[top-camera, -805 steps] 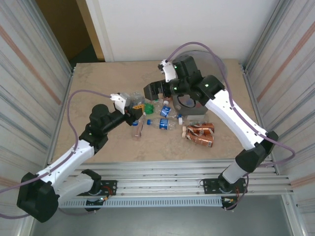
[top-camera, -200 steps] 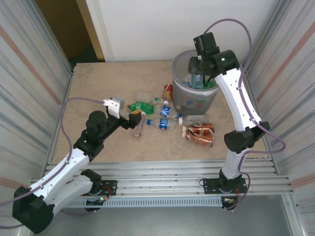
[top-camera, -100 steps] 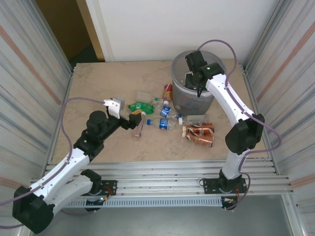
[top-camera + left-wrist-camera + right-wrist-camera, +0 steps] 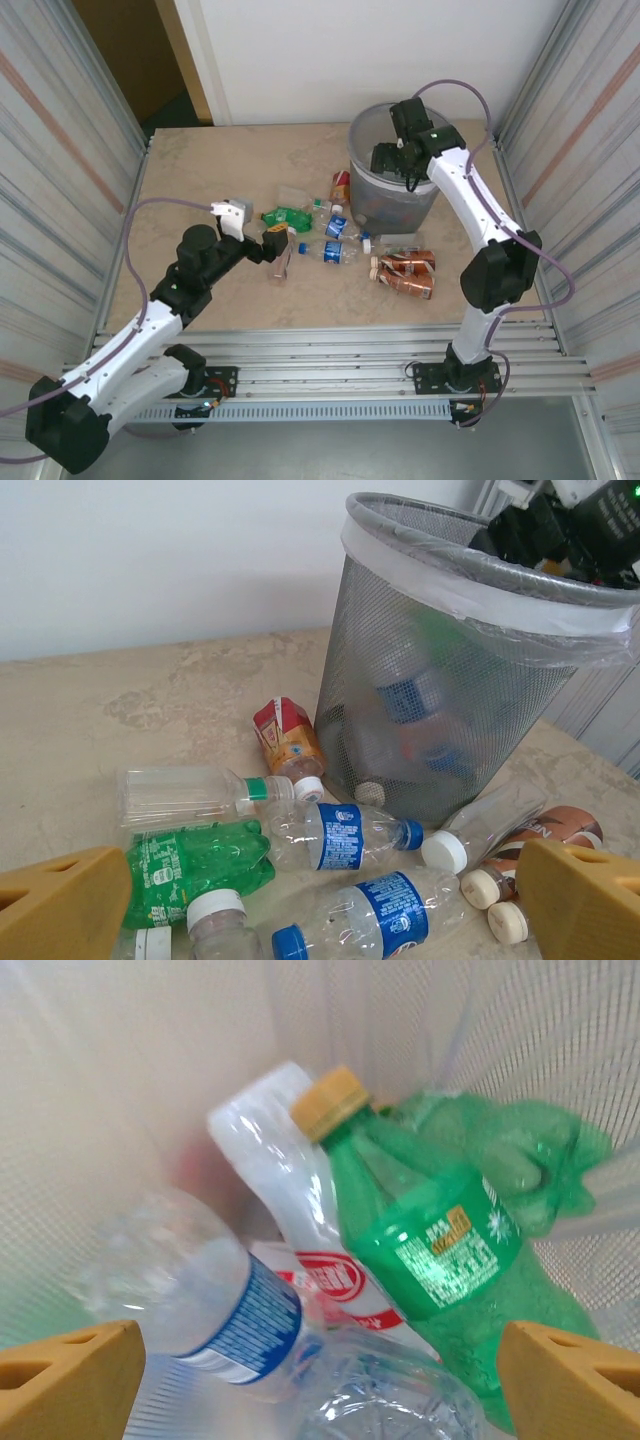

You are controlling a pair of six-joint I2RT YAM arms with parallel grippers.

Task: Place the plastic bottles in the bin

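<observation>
Several plastic bottles lie on the table left of and in front of the bin. Among them are a green one, a clear one with a green neck band, two blue-labelled ones and brown-labelled ones. My left gripper hovers open just before this pile, nothing between its fingers. My right gripper hangs open over the bin's mouth. Below it inside lie a green bottle with a tan cap, a blue-labelled bottle and a red-labelled one.
The bin's mesh wall carries a clear liner folded over the rim. A red-and-orange bottle leans at its foot. Corrugated metal walls close in both sides of the table, and bare surface stretches to the far left.
My right gripper's jaws are opening over the bin, and that arm has shifted slightly. The left arm has stayed still.
</observation>
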